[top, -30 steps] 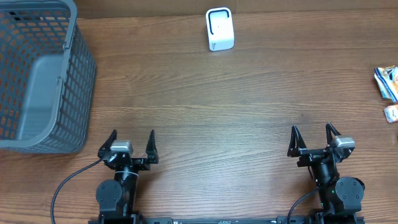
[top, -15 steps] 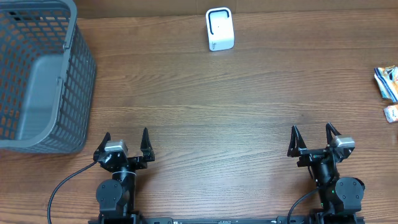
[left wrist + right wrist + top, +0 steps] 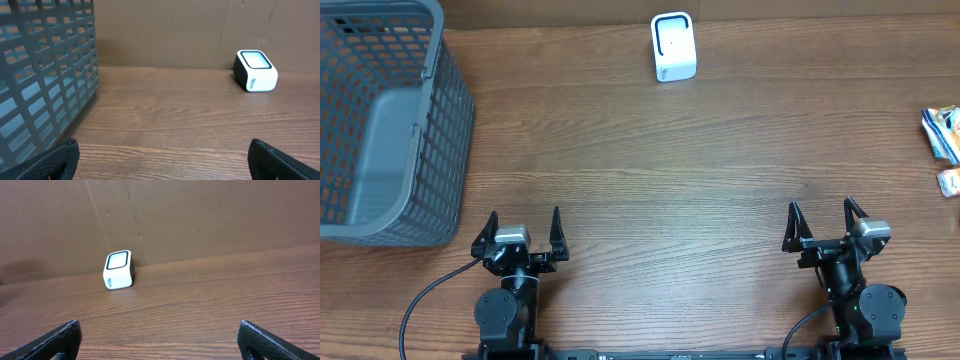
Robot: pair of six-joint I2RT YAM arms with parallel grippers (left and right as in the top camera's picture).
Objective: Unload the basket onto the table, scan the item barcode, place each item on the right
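Observation:
A white barcode scanner [image 3: 673,47] with a pale, dark-rimmed window stands at the table's far edge, also seen as the scanner [image 3: 256,71] in the left wrist view and the scanner [image 3: 119,269] in the right wrist view. Two small packaged items lie at the right edge: a blue, white and orange packet [image 3: 942,133] and a smaller one [image 3: 950,182], both partly cut off by the frame. My left gripper [image 3: 524,216] [image 3: 162,145] sits open and empty near the front left. At the front right, my right gripper [image 3: 821,206] [image 3: 159,324] is open too, holding nothing, well short of the packets.
A grey plastic mesh basket [image 3: 380,120] fills the far left, close to my left gripper; its wall [image 3: 45,65] shows in the left wrist view. A brown cardboard wall [image 3: 200,215] backs the table behind the scanner.
My left gripper has shifted slightly to the left, toward the basket. The right arm has not moved.

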